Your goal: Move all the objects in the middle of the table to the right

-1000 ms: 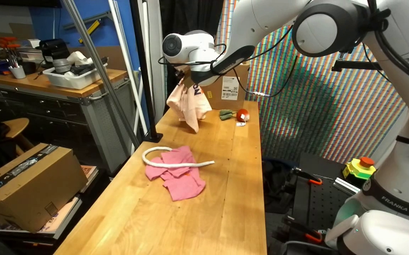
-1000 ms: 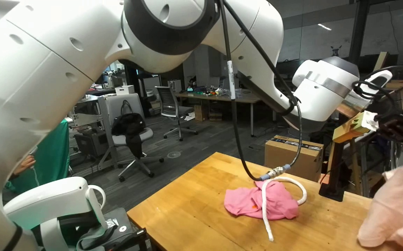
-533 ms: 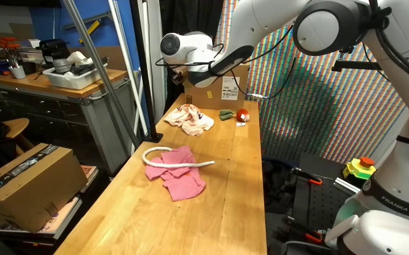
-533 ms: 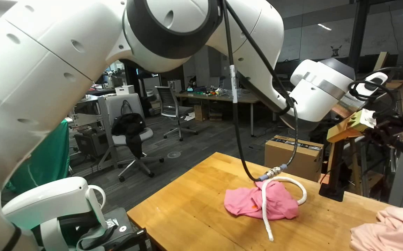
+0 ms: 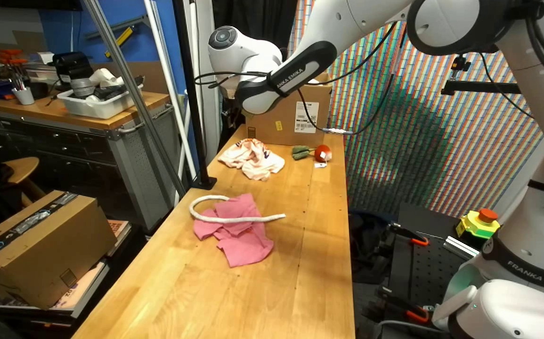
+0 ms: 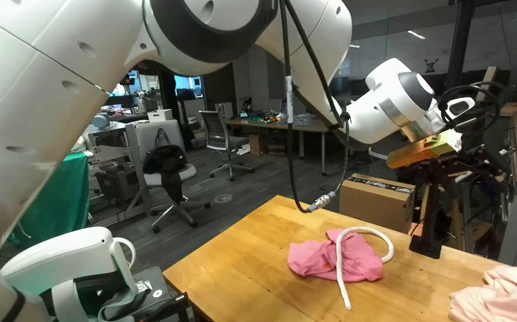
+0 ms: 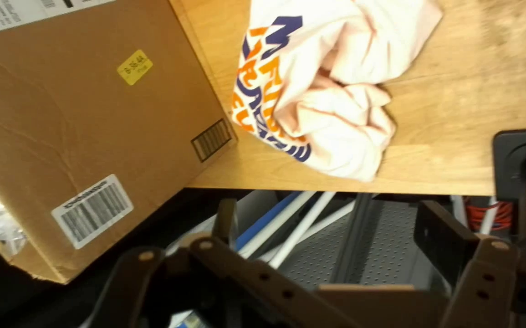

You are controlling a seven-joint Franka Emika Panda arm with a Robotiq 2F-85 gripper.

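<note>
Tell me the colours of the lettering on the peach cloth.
The lettering is orange and dark purplish blue, clearest in the wrist view.

The wooden table [image 5: 300, 292] carried several things
A white rope [image 5: 234, 220] looped across the pink cloth [image 5: 246, 247] onto the table; the peach cloth [image 5: 252, 161] lay between a red-and-green object [image 5: 322, 153] and a black post base [image 5: 204, 182], near a cardboard box [image 5: 276, 133].

High beside and over the tabletop [image 5: 262, 301] the arm [image 5: 446, 21] arches, base column [image 5: 535, 230] outside one long edge, forearm [image 5: 337, 28] slung out towards the far end, and there's the wrist [image 5: 253, 52], tilted, up by the far left corner in an exterior view! And the gripper [image 7: 335, 228]: two fingers [image 7: 445, 237] spread wide, both showing beyond the opposite long edge in the wrist view.
</note>
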